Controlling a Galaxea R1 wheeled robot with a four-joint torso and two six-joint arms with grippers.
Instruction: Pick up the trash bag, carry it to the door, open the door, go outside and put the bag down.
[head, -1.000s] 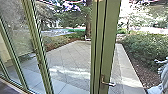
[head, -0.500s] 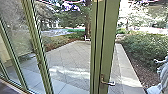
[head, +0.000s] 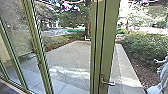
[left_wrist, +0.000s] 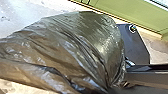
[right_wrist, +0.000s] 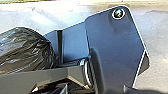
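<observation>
Barely any change this last sec: head cam nudged a touch, door frame (head: 108, 42) & its handle (head: 108, 83) look the same otherwise. So prob. no real headway on the exit just now; set-down outside still to do, I'd say. Trash bag (left_wrist: 75, 47) is w/ me, bunched up beside my dark plate (left_wrist: 136, 48). L pincer, R pincer: can't tell if clenched or released. Paving (head: 72, 56) outside is tiled, part sunlit; shrubs (head: 143, 47) past its R edge, tree trunk (head: 88, 23) nr far edge.
</observation>
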